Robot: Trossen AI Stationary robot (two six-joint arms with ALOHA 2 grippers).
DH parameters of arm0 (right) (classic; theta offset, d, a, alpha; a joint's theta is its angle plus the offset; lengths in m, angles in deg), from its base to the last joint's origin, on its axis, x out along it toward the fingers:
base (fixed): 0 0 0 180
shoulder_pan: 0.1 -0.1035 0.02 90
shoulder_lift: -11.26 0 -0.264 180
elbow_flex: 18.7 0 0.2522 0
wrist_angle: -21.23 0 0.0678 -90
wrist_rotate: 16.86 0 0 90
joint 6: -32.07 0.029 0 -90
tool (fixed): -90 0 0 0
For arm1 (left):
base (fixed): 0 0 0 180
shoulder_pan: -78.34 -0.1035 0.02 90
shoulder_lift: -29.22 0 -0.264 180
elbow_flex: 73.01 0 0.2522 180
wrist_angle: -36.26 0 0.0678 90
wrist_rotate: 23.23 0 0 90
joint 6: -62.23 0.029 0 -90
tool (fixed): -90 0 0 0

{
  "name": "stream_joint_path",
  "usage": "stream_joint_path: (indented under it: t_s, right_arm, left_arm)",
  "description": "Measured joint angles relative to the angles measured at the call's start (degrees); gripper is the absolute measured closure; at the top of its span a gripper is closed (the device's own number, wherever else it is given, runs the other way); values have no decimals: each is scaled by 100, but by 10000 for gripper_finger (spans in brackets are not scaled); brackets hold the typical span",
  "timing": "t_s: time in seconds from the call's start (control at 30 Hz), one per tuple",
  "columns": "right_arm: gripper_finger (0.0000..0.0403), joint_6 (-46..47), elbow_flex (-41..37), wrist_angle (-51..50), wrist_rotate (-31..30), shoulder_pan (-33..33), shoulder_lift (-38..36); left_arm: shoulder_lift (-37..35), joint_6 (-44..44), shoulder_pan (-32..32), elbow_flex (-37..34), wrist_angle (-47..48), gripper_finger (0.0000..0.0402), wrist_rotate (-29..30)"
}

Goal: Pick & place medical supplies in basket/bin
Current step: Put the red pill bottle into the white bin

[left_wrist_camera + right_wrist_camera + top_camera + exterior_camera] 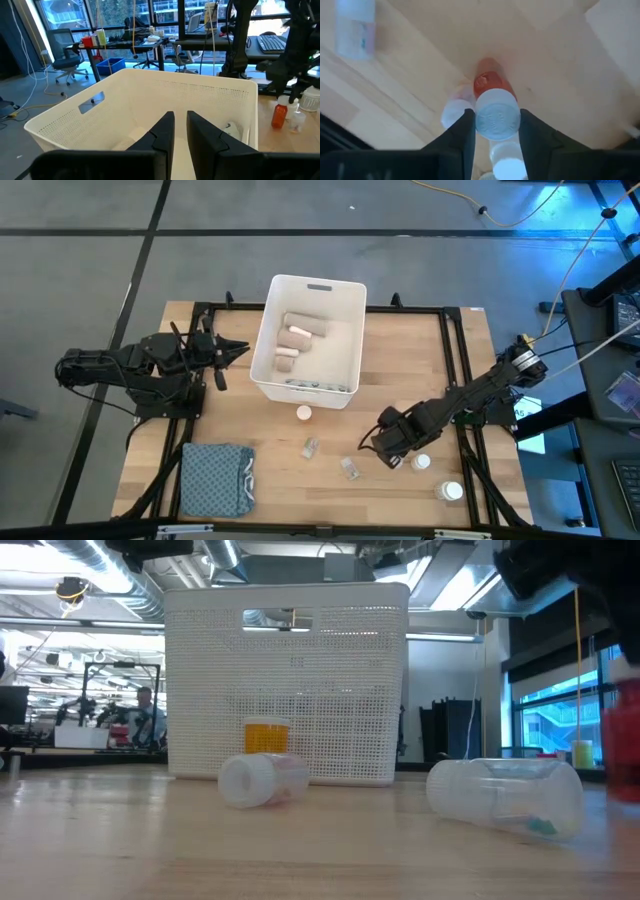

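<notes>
Two arms on the table, and the action is all on the right. The right gripper [385, 448] is down low over the near right part of the wood, and its wrist view shows the two dark fingers [461, 135] closed against the sides of a white-capped bottle [497, 119] with an orange-red body, cap facing the camera. That looks like a grip on it. Just beside it sit more white-capped bottles [421, 463], one by the gripper and another [453, 491] nearer the front edge, further right.

Over on the left, the left gripper [232, 352] hangs just off the left wall of the white bin [266, 330], fingers [162, 131] drawn close together with only a thin slit between them, holding nothing.

The bin stands at the far centre of the table, slot handle in its far short side. Inside it lie beige bandage rolls [297, 337] and a row of small items [315, 385] along the near wall, too small to tell apart.

Out on the bare wood, a white-capped bottle [303, 413] sits just in front of the bin, and two clear vials [311, 447] lie on their sides nearer the front, the second [349, 469] to the right. A folded blue-grey cloth [215, 479] lies at the near left.
</notes>
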Motion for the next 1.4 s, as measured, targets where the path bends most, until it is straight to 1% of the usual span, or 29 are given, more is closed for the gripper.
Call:
stream_joint_path:
  t_s: [0.1, 0.2, 0.3, 0.4, 0.5, 0.6, 0.67, 0.7, 0.83, 0.97, 1.07, 1.2, 1.3, 1.4]
  right_arm:
    - [288, -135, 489, -601, -262, 2, 0]
    - [288, -337, 1171, -1191, -819, 1, -4]
    - [288, -579, 1973, -1866, -1542, 28, -8]
    - [288, -749, 2774, -2315, -2460, 141, -13]
    - [288, -1460, 3480, -2320, -3221, 411, -15]
    - [288, -2467, 4087, -2125, -3559, 894, -1]
    - [288, -3272, 4373, -1801, -3508, 1390, 19]
    - [288, -3667, 4452, -1625, -3346, 1684, 32]
    - [288, -5211, 4600, -863, -2229, 2899, 233]
    - [288, -6256, 4621, -477, -1338, 3978, 697]
    - [288, -6741, 4621, -329, -883, 4600, 1136]
    - [288, -7081, 4618, -422, -284, 5172, 1766]
    - [288, -7291, 4700, -612, -152, 5451, 2207]
    - [288, -7447, 5086, -922, -142, 5638, 2676]
  left_arm:
    - [2, 1, 0, 0, 0, 359, 0]
    - [2, 1, 0, 0, -2, 361, 4]
    - [2, 1, 0, 0, 0, 362, 4]
    - [0, 1, 1, 0, 56, 360, 4]
    - [2, 1, 0, 0, 215, 358, 7]
    - [-1, 1, 1, 0, 310, 360, 7]
    - [2, 1, 2, 0, 302, 363, 7]
    - [2, 1, 0, 0, 278, 363, 10]
    - [-2, 1, 0, 0, 192, 366, 65]
    - [1, 0, 0, 0, 200, 366, 66]
    - [2, 0, 0, 0, 210, 369, 68]
    - [0, 0, 0, 0, 210, 370, 85]
    - [0, -1, 0, 0, 210, 370, 173]
    - [2, -2, 0, 0, 210, 370, 175]
